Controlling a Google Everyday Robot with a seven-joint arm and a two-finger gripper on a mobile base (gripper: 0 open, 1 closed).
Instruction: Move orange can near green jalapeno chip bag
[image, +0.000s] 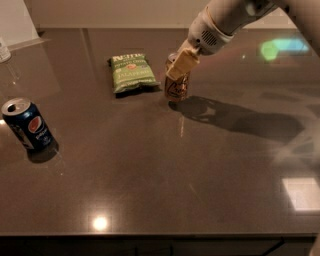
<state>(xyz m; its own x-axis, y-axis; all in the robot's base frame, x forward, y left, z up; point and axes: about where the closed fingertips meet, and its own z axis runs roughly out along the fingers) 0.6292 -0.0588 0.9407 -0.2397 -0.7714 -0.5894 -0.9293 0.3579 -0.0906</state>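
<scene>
The orange can stands upright on the dark table, just right of the green jalapeno chip bag, with a small gap between them. My gripper comes in from the upper right and is shut on the can's upper part; its tan fingers cover the can's top. The can's lower half with dark script shows below the fingers. The bag lies flat with white lettering at its top.
A dark blue can with a red-white-blue logo stands at the left. The arm's shadow falls on the table to the right. The table's front edge runs along the bottom. A clear bottle shows at the far left edge.
</scene>
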